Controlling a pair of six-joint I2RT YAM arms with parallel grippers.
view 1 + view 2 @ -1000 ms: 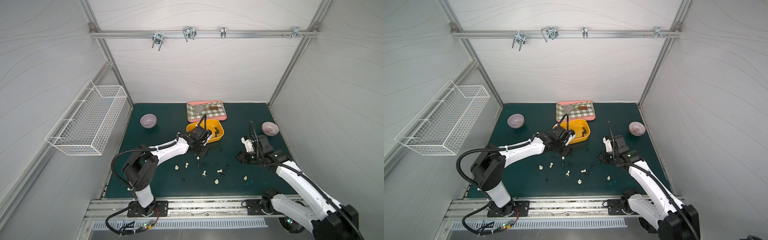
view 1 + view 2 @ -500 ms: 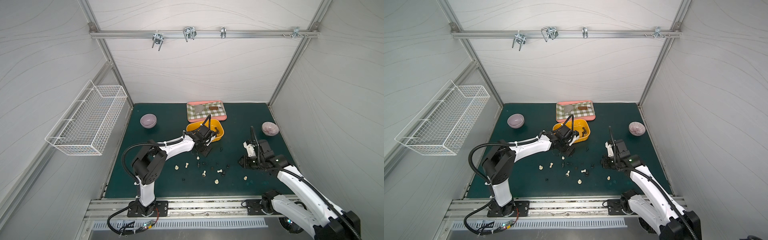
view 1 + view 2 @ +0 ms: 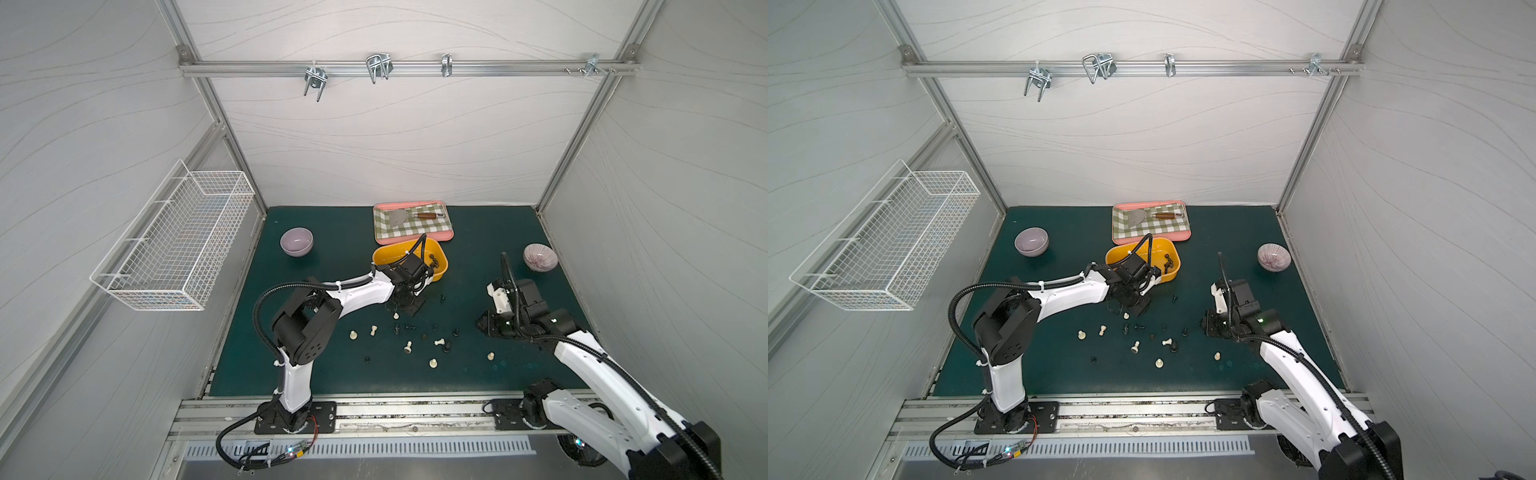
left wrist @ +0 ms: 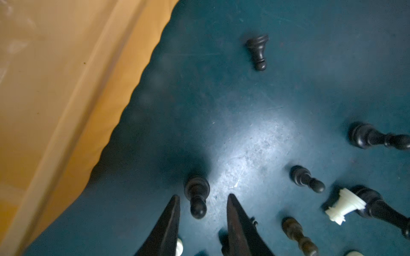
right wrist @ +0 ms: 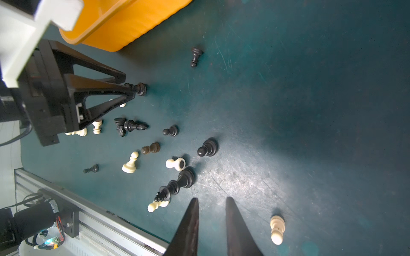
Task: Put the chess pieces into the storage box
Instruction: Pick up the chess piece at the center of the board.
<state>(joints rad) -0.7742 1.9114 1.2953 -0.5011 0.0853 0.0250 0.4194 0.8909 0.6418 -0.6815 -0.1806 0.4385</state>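
The yellow storage box (image 3: 381,254) (image 3: 1113,255) (image 4: 55,88) (image 5: 133,24) lies mid-mat with several dark chess pieces (image 3: 434,262) inside. More chess pieces, black and cream, lie scattered on the green mat in front of it (image 3: 408,347) (image 3: 1135,347). My left gripper (image 3: 405,308) (image 3: 1136,308) (image 4: 203,197) is down at the mat by the box's near side. It is open and straddles an upright black pawn (image 4: 196,195) (image 5: 141,89) without touching it. My right gripper (image 3: 480,326) (image 5: 211,199) hovers to the right, slightly open and empty, near a cream pawn (image 5: 277,228).
A pink tray (image 3: 399,241) with a checked cloth and a spatula sits behind the box. A purple bowl (image 3: 296,241) stands far left and a striped bowl (image 3: 539,257) far right. A wire basket (image 3: 174,245) hangs on the left wall. A metal rail borders the mat's front.
My left gripper has come from over the box edge down to the mat, around the black pawn. The right gripper has drifted a little toward the front rail.
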